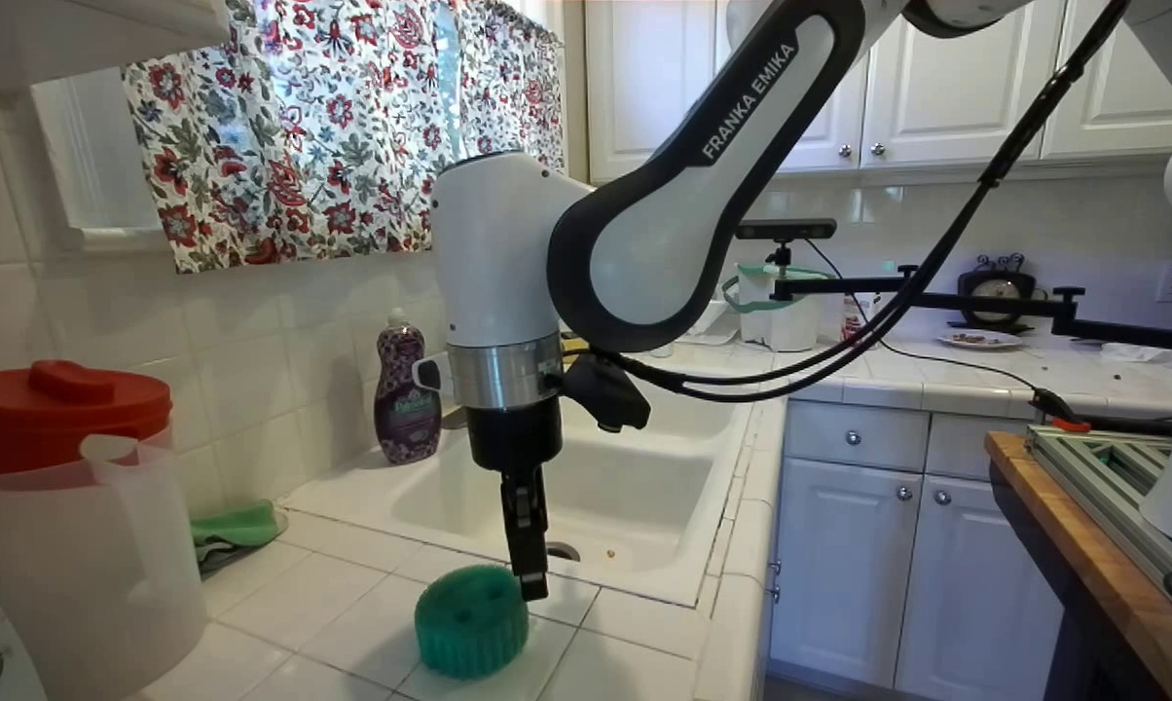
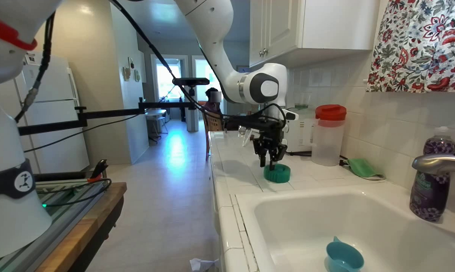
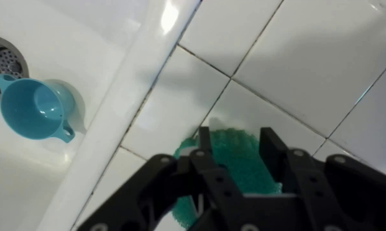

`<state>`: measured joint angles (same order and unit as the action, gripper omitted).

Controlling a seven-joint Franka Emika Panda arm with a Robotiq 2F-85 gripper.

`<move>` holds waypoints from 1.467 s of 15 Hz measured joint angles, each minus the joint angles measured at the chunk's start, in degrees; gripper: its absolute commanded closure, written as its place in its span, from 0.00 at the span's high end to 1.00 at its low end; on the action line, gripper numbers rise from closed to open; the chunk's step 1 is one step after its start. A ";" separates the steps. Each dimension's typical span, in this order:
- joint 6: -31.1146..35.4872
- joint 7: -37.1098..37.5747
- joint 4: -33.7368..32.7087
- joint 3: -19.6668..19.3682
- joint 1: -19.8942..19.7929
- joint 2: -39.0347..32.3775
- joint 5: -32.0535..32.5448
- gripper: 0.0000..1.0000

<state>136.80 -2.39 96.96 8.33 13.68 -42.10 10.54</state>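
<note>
The black claw point(image 3: 236, 133) is above the tiled counter point(image 1: 304, 584) with its two fingers partly apart, and I see nothing gripped between them. Just below and beside these fingers sits the round green scrubber point(image 1: 469, 628); whether they touch it, I cannot tell. Near the claw is the white sink point(image 2: 310, 211), with a two-handled turquoise cup point(image 3: 29, 110) inside.

The gripper point(image 2: 267, 166), jaws parted, hangs close to the round green object point(image 2: 278, 175); a red-lidded pitcher point(image 2: 328, 141) stands beyond that object, a sink point(image 2: 307, 217) before it.
</note>
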 measured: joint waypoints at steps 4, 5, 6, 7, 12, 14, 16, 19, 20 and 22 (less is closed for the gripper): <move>2.65 -0.42 -0.02 -1.10 0.77 -0.13 2.61 1.00; 3.98 -0.43 -0.08 -1.78 1.21 -0.22 3.78 1.00; 5.58 -0.43 -0.17 -2.46 1.61 -0.34 4.95 1.00; 7.39 -0.46 -0.30 -3.02 1.93 -0.52 6.00 1.00; 13.63 -1.59 -2.91 -3.53 2.77 -3.08 7.26 0.61; 15.19 -1.59 -3.84 -3.52 3.43 -4.35 7.26 0.44; 16.87 -1.60 -4.34 -3.52 3.81 -5.30 7.26 0.31; 18.80 -1.60 -4.53 -3.54 3.89 -6.04 7.26 0.06; 19.00 -1.60 -4.54 -3.57 3.89 -6.04 7.26 0.01; 19.45 -1.59 -4.62 -3.67 3.89 -6.02 7.26 0.00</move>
<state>156.25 -3.98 92.33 4.65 17.57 -48.12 17.79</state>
